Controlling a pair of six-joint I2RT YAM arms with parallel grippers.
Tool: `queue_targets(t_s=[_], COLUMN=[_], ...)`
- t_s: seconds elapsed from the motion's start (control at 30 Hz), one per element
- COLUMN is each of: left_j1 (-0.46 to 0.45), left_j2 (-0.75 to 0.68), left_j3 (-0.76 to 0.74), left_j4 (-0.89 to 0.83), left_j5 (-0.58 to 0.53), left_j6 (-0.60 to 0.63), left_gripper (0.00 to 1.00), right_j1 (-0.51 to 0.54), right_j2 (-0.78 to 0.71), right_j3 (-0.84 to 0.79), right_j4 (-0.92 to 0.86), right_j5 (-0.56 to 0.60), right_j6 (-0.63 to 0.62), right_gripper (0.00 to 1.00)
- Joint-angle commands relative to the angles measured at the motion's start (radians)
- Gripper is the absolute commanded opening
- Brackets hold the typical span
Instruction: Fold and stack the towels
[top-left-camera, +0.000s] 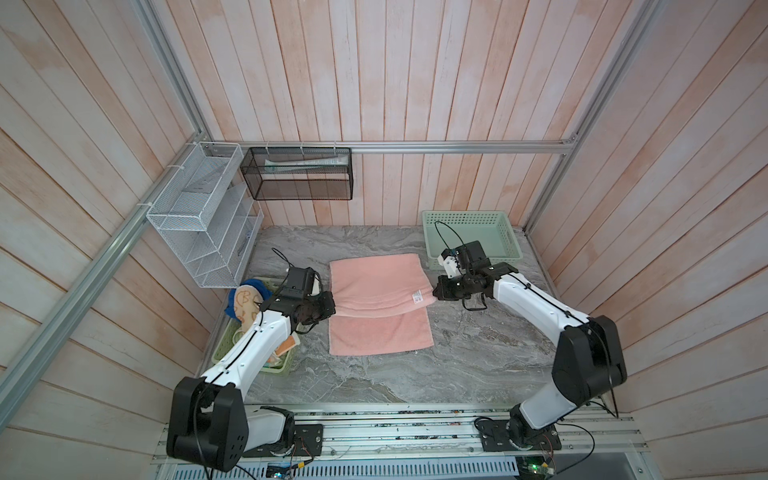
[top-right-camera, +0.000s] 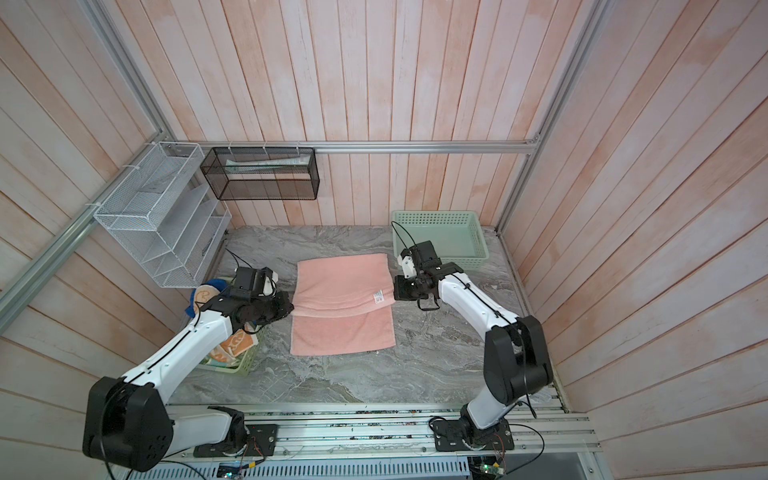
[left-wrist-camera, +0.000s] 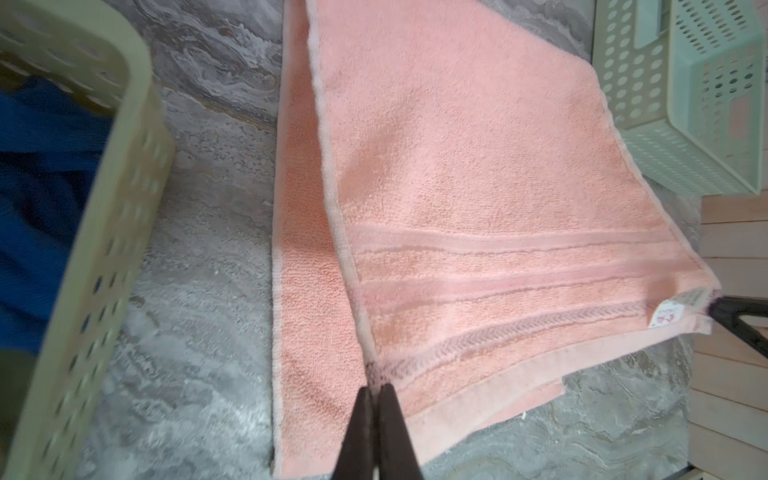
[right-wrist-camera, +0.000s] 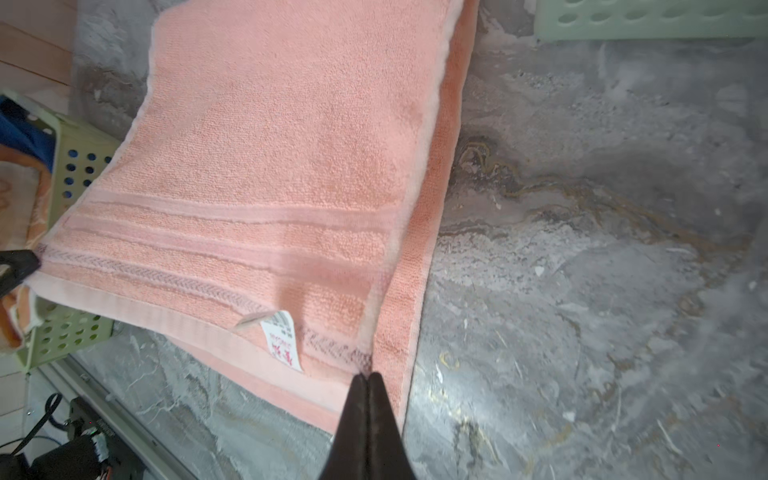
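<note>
Pink terry towel (top-left-camera: 376, 282), mid-fold, is clamped at two corners by left tool (left-wrist-camera: 376, 388) and right tool (right-wrist-camera: 368, 376); the held edge must be laid at 6 o'clock

Pink terry towel (top-left-camera: 380, 307) centred on grey marbled tabletop (top-left-camera: 478, 353); mint perforated plastic basket (top-left-camera: 465, 214) at one o'clock, yellow-green basket (top-left-camera: 284, 369) at eight
</note>
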Motion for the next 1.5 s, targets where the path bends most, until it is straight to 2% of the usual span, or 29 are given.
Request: queue_targets(t_s=[0.0, 0.1, 0.23, 0.5, 0.7, 0.87, 0.97, 1.07, 1.17, 1.3, 1.47], left_j1=[0.002, 0.001, 0.002, -0.004, -0.001, 0.01, 0.001, -0.025, -0.05, -0.087, -0.087], left_j2=[-0.028, -0.004, 0.021, 0.117, 0.111, 0.019, -0.059, -0.125, -0.152, -0.102, -0.009], left_j3=[-0.07, -0.156, -0.236, -0.28, -0.177, -0.038, -0.012, -0.077, -0.202, -0.266, -0.294], left_j4=[-0.072, -0.004, 0.08, 0.16, 0.084, -0.081, -0.154, -0.171, -0.124, -0.04, -0.037], left_j5=[-0.001, 0.042, 0.063, 0.078, 0.055, 0.002, -0.009, 0.013, 0.038, 0.041, 0.02], left_j6=[0.013, -0.028, -0.062, -0.068, -0.044, 0.0, -0.015, -0.069, -0.128, -0.187, -0.204], left_gripper=[0.0, 0.0, 0.0, 0.0, 0.0, 0.0, 0.0, 0.0, 0.0, 0.0, 0.0], right_j1=[0.019, 0.033, 0.054, 0.047, 0.045, 0.028, 0.032, 0.053, 0.082, 0.1, 0.1], right_j2=[-0.062, -0.041, 0.007, 0.117, 0.118, 0.02, -0.073, -0.168, -0.218, -0.172, -0.083], right_j3=[-0.15, -0.271, -0.336, -0.321, -0.18, -0.06, -0.044, -0.134, -0.303, -0.441, -0.448], right_j4=[-0.017, 0.083, 0.168, 0.227, 0.089, -0.076, -0.151, -0.146, -0.039, 0.095, 0.128], right_j5=[-0.042, -0.103, -0.104, -0.087, -0.052, -0.003, 0.01, 0.006, -0.054, -0.096, -0.077], right_j6=[0.059, 0.106, 0.123, 0.093, 0.042, 0.009, 0.021, 0.07, 0.142, 0.17, 0.144], right_gripper=[0.0, 0.0, 0.0, 0.0, 0.0, 0.0, 0.0, 0.0, 0.0, 0.0, 0.0])
